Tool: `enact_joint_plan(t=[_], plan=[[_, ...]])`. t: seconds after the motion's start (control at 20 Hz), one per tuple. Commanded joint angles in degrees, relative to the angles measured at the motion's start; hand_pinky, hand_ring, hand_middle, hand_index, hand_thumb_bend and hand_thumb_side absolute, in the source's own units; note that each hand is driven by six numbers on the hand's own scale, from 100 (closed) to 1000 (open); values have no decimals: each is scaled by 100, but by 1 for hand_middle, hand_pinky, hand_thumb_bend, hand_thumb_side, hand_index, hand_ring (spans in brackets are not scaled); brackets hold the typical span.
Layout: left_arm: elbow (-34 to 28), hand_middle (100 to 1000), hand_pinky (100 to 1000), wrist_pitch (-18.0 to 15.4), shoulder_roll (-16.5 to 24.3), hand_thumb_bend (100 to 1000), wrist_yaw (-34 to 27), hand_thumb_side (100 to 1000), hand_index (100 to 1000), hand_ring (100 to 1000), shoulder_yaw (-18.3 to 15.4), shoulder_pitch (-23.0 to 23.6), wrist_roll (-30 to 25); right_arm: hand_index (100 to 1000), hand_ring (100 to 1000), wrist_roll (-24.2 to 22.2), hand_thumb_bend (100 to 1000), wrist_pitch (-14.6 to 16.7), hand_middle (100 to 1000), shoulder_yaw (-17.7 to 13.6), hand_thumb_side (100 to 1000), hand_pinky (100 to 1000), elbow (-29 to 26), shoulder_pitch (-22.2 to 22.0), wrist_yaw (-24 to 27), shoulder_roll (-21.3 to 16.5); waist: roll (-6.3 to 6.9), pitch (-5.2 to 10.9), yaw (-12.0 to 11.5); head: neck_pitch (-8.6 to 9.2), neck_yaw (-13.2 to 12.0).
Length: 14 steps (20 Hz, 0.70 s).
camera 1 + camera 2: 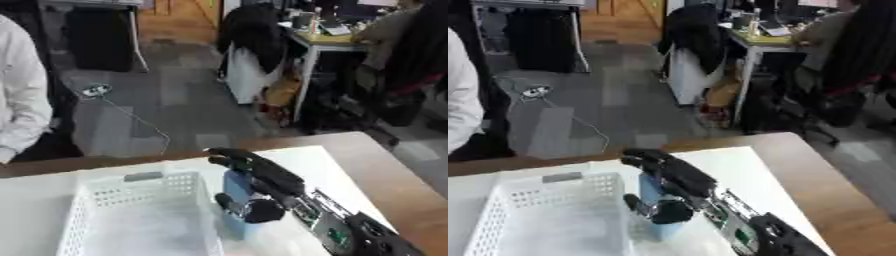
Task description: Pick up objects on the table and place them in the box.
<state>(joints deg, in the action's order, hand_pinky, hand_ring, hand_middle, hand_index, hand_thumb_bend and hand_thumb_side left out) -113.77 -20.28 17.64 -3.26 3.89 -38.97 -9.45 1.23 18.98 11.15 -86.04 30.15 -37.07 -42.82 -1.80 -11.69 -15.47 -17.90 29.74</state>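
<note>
Basket (131,210), white w/ perforated walls, sits near-left on the white tabletop (337,170); no objects visible inside. Right hand (262,187) comes in from the near-right corner, fingers and thumb curled round a blue boxy object (236,192), held upright just beside the basket's right wall, its top about level with the rim. Can't tell if the object's base touches the tabletop. Brown table edge (402,190) runs along the right. Left hand not visible.
</note>
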Motion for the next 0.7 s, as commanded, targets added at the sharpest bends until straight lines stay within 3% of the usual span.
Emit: enact_joint_plan(t=[0.05,0.35,0.7], plan=[[-82,623,519,24,30,843,-25,768,611,440,-30,-105,-2,1000,1000,37,229,7,1000,-70,878,1000,36,91,-113,-131,5,77,-8,45,-53],[-82,622,519,26,51,843,-20,768,611,439,-32,-78,-4,1000,1000,370,227,-288,1000,-290,874,1000,241,41,-259,-240,8,94,17,26,-112],[-82,621,518,16,61,844,-14,768,611,438,-36,-59,-8,1000,1000,480,223,-466,1000,-324,875,1000,417,9,-568,-267,29,93,31,40,-115]])
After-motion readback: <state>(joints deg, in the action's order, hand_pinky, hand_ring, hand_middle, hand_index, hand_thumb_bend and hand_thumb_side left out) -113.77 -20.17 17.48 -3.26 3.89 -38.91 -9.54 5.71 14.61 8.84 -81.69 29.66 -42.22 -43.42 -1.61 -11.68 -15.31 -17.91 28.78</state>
